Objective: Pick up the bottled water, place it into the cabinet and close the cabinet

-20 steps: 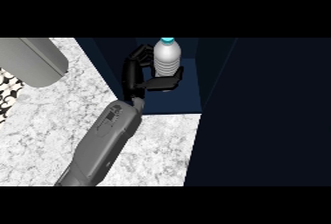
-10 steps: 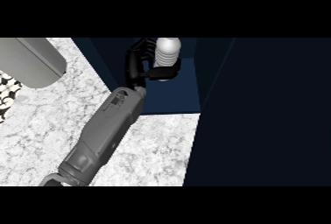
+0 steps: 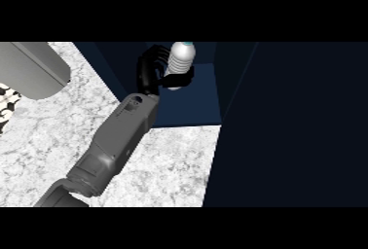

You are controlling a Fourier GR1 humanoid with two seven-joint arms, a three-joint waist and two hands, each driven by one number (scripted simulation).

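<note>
Forearm: the grey forearm (image 3: 119,141) enters at the lower left edge and slants up and right over the marble surface (image 3: 165,165).
Robot hand: the left robot hand (image 3: 149,68) is inside the cabinet (image 3: 187,107), fingers curled round the bottle.
Bottle: the bottle (image 3: 180,57) is in the open cabinet, cap up, leaning slightly right.

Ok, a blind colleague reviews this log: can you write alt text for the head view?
The left hand is curled round a bottle, holding it inside an open dark-blue cabinet beyond a marbled counter. Its grey forearm comes in from the lower left; a dark panel fills the view's right.
</note>
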